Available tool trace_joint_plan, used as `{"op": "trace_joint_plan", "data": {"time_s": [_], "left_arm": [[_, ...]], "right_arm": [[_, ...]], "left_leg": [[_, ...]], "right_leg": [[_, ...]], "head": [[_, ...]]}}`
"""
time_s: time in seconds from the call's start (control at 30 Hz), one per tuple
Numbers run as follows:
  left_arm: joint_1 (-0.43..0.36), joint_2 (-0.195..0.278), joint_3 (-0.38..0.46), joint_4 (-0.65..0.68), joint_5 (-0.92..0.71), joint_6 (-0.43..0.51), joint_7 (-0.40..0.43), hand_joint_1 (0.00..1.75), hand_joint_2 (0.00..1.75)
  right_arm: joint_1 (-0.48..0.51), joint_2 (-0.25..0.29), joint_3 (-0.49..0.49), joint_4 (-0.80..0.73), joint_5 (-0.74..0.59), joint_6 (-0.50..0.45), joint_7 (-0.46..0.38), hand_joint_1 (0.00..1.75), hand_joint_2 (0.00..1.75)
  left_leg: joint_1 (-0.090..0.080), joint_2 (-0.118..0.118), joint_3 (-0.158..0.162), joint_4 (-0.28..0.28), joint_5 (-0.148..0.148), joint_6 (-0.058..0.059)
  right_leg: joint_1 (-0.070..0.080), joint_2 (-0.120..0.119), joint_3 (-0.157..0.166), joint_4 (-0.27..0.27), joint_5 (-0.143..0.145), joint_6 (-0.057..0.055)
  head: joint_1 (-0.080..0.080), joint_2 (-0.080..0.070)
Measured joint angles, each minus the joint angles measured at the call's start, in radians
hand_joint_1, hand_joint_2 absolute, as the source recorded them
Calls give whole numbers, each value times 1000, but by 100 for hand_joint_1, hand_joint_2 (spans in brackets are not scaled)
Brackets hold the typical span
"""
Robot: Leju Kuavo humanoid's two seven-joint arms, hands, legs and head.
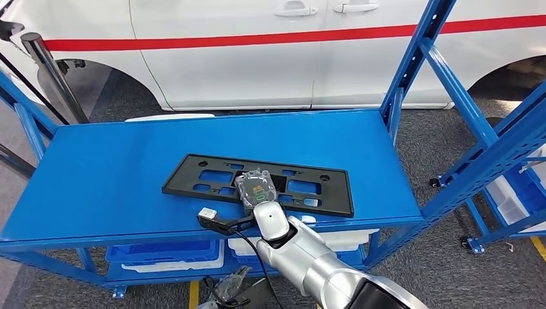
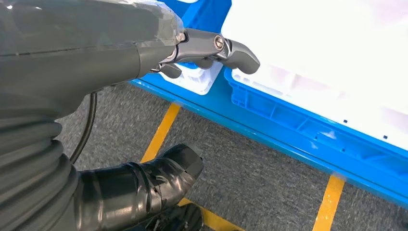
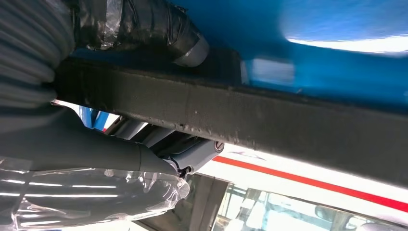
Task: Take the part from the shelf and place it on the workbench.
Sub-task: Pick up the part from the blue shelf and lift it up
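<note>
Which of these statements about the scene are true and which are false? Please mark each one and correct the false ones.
1. The black part lies flat on the blue shelf top. True.
2. The right hand is at the near edge of the part. True; in the right wrist view its fingers wrap that edge.
3. The left hand holds a white bin. False; it holds nothing and hangs near the blue crates.
4. A green car stands behind the shelf. False; the car is white with a red stripe.
</note>
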Motion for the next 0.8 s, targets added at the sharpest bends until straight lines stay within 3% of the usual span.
{"op": "trace_joint_plan", "data": {"time_s": [0.07,0.13,0.23,0.27,0.3,0.33,0.4,0.47,0.6,0.63,0.7,0.77,0.8], "left_arm": [[-2,0,-4,0,-5,0,-1,0,175],[-4,-1,-6,0,-8,-1,-1,0,175],[-5,-1,-10,0,-9,-1,-1,0,175],[-5,-1,-10,1,-10,-1,-1,0,175],[-5,-1,-11,1,-11,-1,-2,0,175],[-5,-1,-11,1,-12,-1,-3,0,175],[-5,-1,-13,2,-16,0,-7,0,175],[-5,-1,-16,2,-18,0,-11,0,175],[-6,1,-24,2,-20,0,-16,0,175],[-6,2,-25,2,-20,0,-16,0,175],[-5,3,-26,2,-20,0,-16,0,175],[-5,3,-26,3,-21,-2,-14,0,175],[-5,3,-26,3,-23,-2,-13,0,175]], "right_arm": [[0,0,0,-4,0,4,0,175,175],[0,0,0,-8,0,10,0,175,175],[3,-1,0,-10,0,13,0,175,175],[3,-1,0,-10,0,13,-1,175,175],[4,-2,0,-10,0,12,-1,175,175],[4,-2,0,-10,0,10,-3,175,175],[4,-2,0,-9,0,7,-9,175,175],[4,-2,0,-10,1,3,-15,175,175],[3,0,0,-11,2,-2,-19,175,175],[3,0,0,-11,2,-2,-19,175,175],[3,1,0,-11,2,-1,-19,175,175],[4,1,0,-11,0,6,-17,175,175],[3,1,1,-12,-1,9,-16,175,175]], "left_leg": [[0,1,2,-7,6,11],[4,3,5,-17,14,25],[4,5,1,-19,18,35],[4,5,0,-18,18,35],[4,5,-1,-17,18,35],[4,5,-1,-14,17,34],[4,2,-2,-7,14,28],[1,0,-8,4,10,20],[2,-3,-17,10,3,0],[4,-4,-26,31,-17,-5],[6,-4,-65,129,-86,-13],[8,-3,-112,256,-151,-18],[8,-3,-119,286,-160,-19]], "right_leg": [[-1,1,-1,-1,1,12],[-2,0,-16,35,-27,21],[-3,-1,-101,218,-121,28],[-3,-1,-125,267,-135,29],[-4,-1,-133,283,-130,30],[-6,-1,-120,257,-106,30],[-10,-1,-54,123,-40,28],[-9,-1,-12,29,-9,22],[-6,-4,-11,12,0,-2],[-8,-6,-13,8,5,-9],[-9,-9,-19,5,13,-19],[-7,-11,-30,6,20,-21],[-7,-12,-35,6,24,-21]], "head": [[0,0],[1,0],[1,0],[1,0],[1,0],[1,0],[1,0],[1,0],[0,0],[0,0],[-1,0],[-1,0],[-1,0]]}}
